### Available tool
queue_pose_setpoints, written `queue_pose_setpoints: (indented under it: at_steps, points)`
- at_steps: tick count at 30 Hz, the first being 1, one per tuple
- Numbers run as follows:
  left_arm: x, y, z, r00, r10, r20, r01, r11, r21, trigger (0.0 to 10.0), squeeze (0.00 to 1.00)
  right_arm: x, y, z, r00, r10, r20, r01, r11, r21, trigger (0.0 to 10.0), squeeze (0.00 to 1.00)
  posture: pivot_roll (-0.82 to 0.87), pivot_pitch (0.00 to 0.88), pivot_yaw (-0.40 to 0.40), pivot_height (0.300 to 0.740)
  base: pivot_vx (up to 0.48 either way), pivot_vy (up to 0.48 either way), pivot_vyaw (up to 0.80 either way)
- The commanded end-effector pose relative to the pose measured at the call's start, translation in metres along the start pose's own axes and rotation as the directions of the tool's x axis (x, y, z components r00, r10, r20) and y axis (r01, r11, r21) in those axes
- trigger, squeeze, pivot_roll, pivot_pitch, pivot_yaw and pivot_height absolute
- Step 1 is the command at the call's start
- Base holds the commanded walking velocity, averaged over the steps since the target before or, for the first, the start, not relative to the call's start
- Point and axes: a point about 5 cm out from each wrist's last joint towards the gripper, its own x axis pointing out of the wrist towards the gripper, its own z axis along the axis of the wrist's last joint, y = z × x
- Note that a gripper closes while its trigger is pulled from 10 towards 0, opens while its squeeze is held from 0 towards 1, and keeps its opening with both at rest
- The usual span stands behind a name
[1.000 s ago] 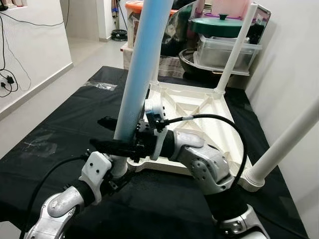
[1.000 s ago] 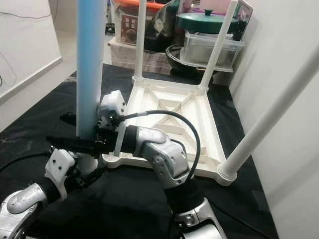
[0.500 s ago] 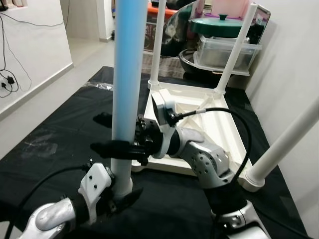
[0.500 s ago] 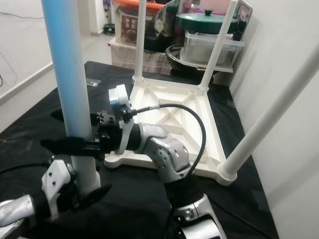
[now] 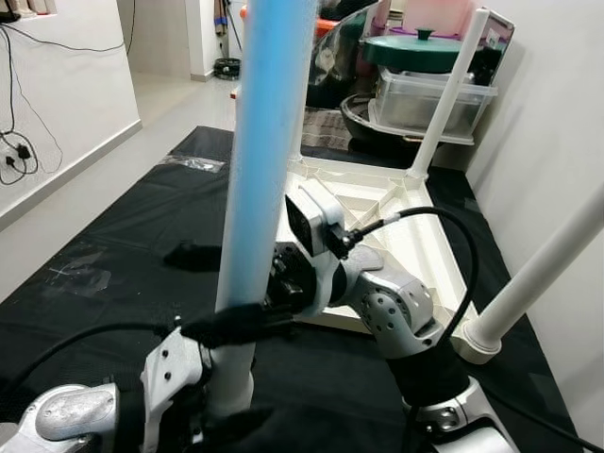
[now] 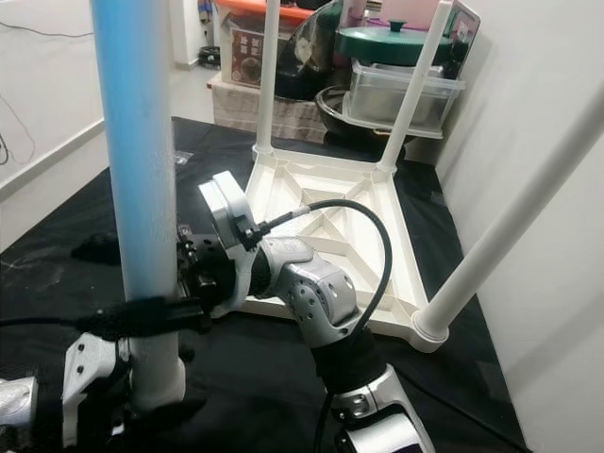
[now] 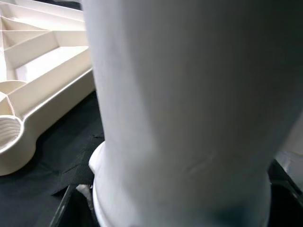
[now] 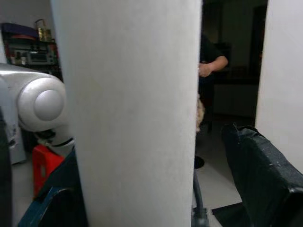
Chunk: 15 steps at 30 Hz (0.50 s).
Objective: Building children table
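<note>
The white children's table (image 5: 420, 247) lies upside down on a black cloth, with three white legs standing up from its corners. Its near left corner socket (image 7: 9, 137) holds no leg. The fourth leg (image 5: 260, 189), pale blue above and white at the foot, stands almost upright just in front of that corner. My right gripper (image 5: 222, 293) is open around the leg low down, one black finger crossing in front and one behind. Below it, my left gripper (image 5: 226, 408) is shut on the leg's flared foot (image 7: 180, 189), which hangs above the cloth.
The black cloth (image 5: 113, 236) covers a low platform beside a white wall on the right. Behind the table stand plastic bins and a green pot lid (image 5: 420, 49). A person's arm (image 8: 213, 64) is seen in the right wrist view.
Both grippers have carried the leg towards me, away from the table's near left corner. It leaned at first and now stands almost upright, with its foot lower in the picture.
</note>
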Motion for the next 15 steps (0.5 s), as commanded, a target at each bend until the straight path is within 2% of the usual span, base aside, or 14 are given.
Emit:
queue_pose_setpoints:
  at_steps: [1, 2, 3, 4, 8, 11, 15]
  points:
    - [-0.002, -0.003, 0.004, 0.999, -0.036, -0.005, 0.036, 0.999, 0.009, 10.0, 0.00, 0.002, 0.004, 0.001, 0.999, 0.036, 0.012, -0.036, 0.999, 0.014, 7.5, 0.00, 0.13, 0.000, -0.095, 0.740, 0.000, 0.000, 0.00]
    - [-0.002, -0.003, 0.004, 0.999, -0.036, -0.005, 0.036, 0.999, 0.009, 10.0, 0.00, 0.002, 0.004, 0.001, 0.999, 0.036, 0.012, -0.036, 0.999, 0.014, 7.5, 0.00, 0.13, 0.000, -0.095, 0.740, 0.000, 0.000, 0.00]
    - [-0.004, -0.002, 0.004, 0.999, -0.046, -0.009, 0.046, 0.999, 0.003, 10.0, 0.00, 0.002, 0.005, 0.001, 0.998, 0.053, 0.019, -0.053, 0.998, 0.023, 4.0, 0.00, 0.13, 0.000, -0.094, 0.740, 0.000, 0.000, 0.00]
    - [-0.006, -0.001, 0.004, 0.998, -0.059, -0.017, 0.059, 0.998, -0.008, 10.0, 0.00, 0.002, 0.008, 0.002, 0.996, 0.078, 0.034, -0.079, 0.996, 0.034, 0.0, 0.00, 0.13, 0.000, -0.092, 0.740, 0.000, 0.000, 0.00]
    - [-0.008, -0.001, 0.004, 0.997, -0.069, -0.025, 0.069, 0.997, -0.017, 10.0, 0.00, 0.001, 0.009, 0.003, 0.994, 0.095, 0.045, -0.097, 0.994, 0.041, 0.0, 0.00, 0.13, 0.000, -0.092, 0.740, 0.000, 0.000, 0.00]
    - [-0.015, 0.004, 0.005, 0.998, -0.062, -0.028, 0.061, 0.997, -0.035, 10.0, 0.00, -0.003, 0.010, 0.005, 0.993, 0.098, 0.071, -0.102, 0.993, 0.053, 0.0, 0.00, 0.13, 0.000, -0.091, 0.740, 0.000, 0.000, 0.00]
    - [-0.024, 0.014, 0.003, 0.998, -0.022, -0.051, 0.021, 1.000, -0.021, 10.0, 0.00, -0.004, 0.010, 0.006, 0.992, 0.086, 0.095, -0.093, 0.993, 0.068, 0.0, 0.00, 0.13, 0.000, -0.091, 0.740, 0.000, 0.000, 0.00]
